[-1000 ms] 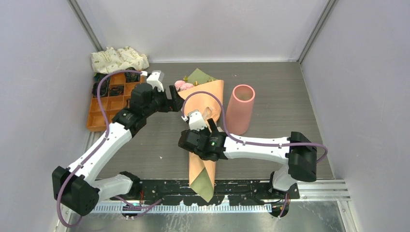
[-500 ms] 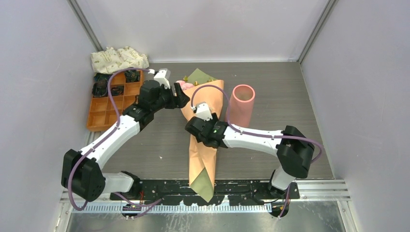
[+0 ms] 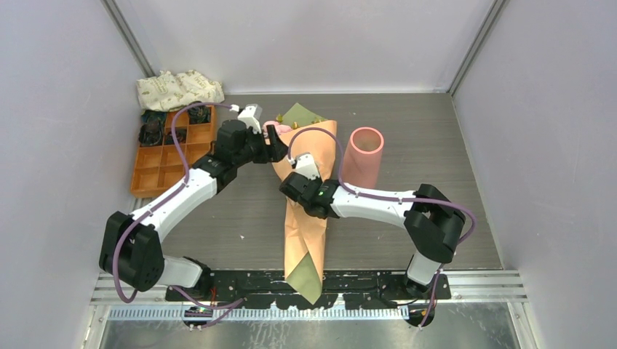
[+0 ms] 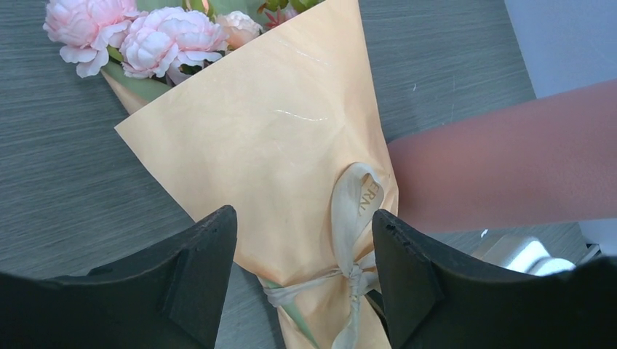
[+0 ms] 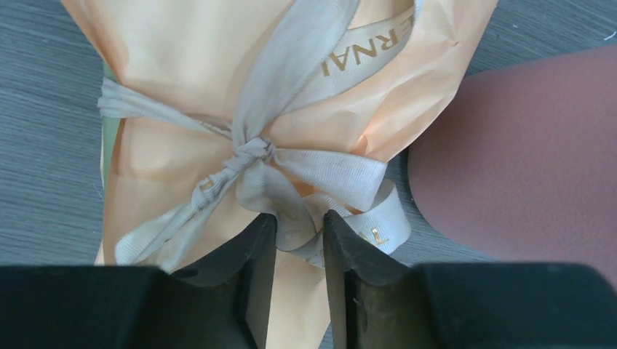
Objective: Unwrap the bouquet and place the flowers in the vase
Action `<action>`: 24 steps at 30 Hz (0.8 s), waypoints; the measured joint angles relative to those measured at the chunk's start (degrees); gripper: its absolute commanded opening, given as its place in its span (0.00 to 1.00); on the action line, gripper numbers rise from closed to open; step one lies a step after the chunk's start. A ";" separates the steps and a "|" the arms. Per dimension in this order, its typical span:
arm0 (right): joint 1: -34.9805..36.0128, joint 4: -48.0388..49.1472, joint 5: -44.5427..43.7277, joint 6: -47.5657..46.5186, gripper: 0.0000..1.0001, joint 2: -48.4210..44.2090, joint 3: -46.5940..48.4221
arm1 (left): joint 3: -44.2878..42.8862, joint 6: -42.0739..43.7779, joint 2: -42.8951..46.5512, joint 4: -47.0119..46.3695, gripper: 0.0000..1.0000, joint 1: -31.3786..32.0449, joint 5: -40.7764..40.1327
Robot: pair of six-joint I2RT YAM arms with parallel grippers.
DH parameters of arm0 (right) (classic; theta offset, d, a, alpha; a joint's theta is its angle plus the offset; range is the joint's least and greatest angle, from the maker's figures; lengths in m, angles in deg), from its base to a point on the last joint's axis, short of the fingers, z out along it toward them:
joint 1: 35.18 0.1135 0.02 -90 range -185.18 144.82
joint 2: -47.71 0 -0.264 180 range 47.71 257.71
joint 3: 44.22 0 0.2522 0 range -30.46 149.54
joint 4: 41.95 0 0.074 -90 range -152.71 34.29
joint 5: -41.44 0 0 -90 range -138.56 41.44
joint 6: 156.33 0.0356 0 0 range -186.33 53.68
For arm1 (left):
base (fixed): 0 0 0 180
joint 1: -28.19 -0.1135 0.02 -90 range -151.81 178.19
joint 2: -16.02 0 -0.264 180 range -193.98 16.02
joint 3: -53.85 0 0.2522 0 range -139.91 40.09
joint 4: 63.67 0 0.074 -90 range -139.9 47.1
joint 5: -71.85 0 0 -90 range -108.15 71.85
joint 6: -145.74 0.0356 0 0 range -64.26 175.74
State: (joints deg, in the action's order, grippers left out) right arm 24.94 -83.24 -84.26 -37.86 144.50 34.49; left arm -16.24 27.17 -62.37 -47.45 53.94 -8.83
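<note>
The bouquet (image 3: pixel 305 211) lies flat, flowers (image 4: pixel 156 40) toward the frame's top, tip toward its bottom; my left hand (image 4: pixel 304 225) is released; my right hand (image 5: pixel 300 222) straddles the ribbon (image 5: pixel 255 156); whether it is grasping I cannot tell.

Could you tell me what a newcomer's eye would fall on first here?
The long orange bouquet lies mid-table, pink flowers at its far end, the salmon vase just right of it. The right gripper straddles its beige ribbon; the left gripper hangs open above the bouquet.

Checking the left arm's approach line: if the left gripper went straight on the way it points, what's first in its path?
Most likely the bouquet: its orange paper, beside the ribbon loop, fills the gap between the open fingers of the left gripper. Depth unclear from the wrist view.
</note>
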 measured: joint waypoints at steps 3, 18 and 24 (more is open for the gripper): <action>-0.48 0.02 -0.04 -0.28 0.14 0.00 0.04 | 0.00 -0.13 -0.07 -0.66 0.68 0.07 0.24; 0.17 -2.29 1.46 0.57 0.01 -4.22 0.11 | 1.29 -2.56 -7.82 -6.34 0.60 2.73 1.31; 1.60 -4.59 2.89 1.16 0.01 -10.47 2.21 | 1.29 -3.08 -14.14 -8.83 0.54 4.63 1.40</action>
State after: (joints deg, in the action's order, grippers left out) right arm 26.53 -87.83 -81.38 -36.70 134.03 36.69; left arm -14.96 24.08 -76.51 -56.28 58.58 -7.43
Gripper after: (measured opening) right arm 0.033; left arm 0.564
